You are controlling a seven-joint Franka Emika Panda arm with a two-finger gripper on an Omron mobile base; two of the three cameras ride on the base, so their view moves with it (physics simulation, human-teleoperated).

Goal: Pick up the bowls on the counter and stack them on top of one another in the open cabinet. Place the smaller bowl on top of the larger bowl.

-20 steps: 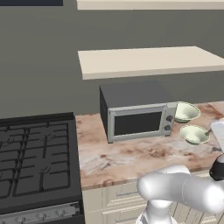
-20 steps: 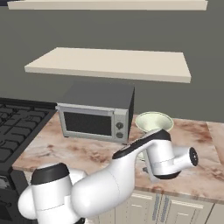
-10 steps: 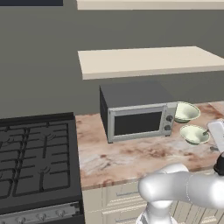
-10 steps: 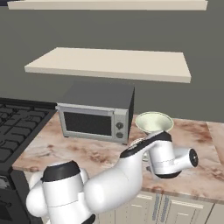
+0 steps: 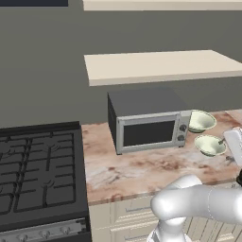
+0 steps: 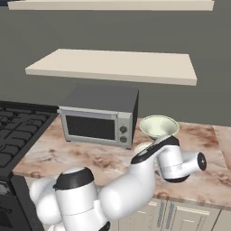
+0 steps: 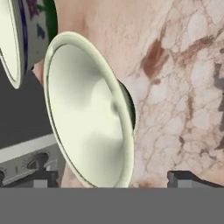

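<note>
Gripper [image 7: 111, 178] spread wide, gripping nothing. Smaller bowl [image 7: 87, 113] between the fingertips [image 7: 186, 178], just beyond them, on the counter [image 7: 183, 78]. Larger bowl [image 7: 17, 35] beside it.

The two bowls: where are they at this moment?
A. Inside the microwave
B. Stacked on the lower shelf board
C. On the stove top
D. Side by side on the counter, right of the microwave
D: the larger bowl and the smaller bowl sit apart on the marbled counter, just right of the microwave.
</note>
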